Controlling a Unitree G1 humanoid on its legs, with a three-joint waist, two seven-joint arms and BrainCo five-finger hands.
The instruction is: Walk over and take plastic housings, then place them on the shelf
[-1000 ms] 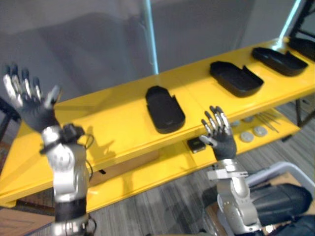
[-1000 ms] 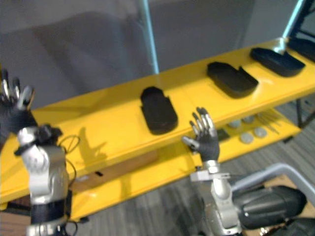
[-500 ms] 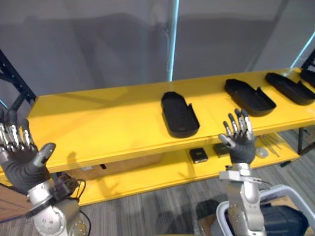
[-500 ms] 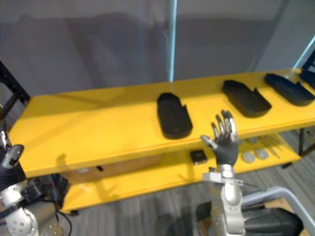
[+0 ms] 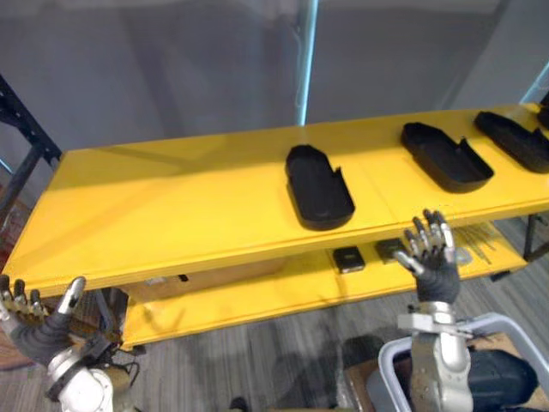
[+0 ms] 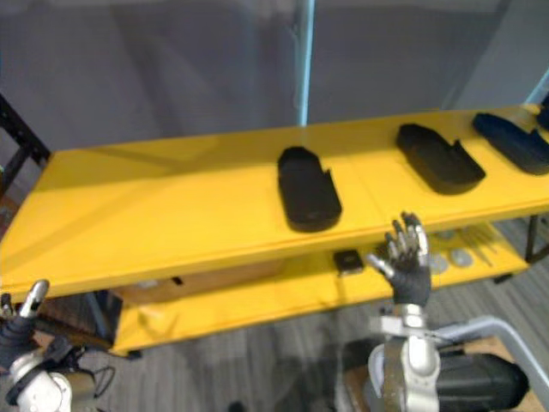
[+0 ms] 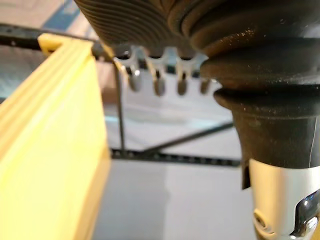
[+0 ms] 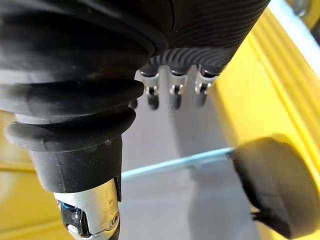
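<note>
— On the shelf (image 5: 171, 206), where are housings (image 5: 319, 186) being kept?
— Four are being displayed in a row, from 12 toward 2 o'clock.
— And the right hand (image 5: 436, 266), the left hand (image 5: 39, 330)?
— Both are being held up at 4 and 8 o'clock, fingers spread.

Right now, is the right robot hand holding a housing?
No, the right robot hand is open and empty; the nearest housing lies on the shelf.
</note>
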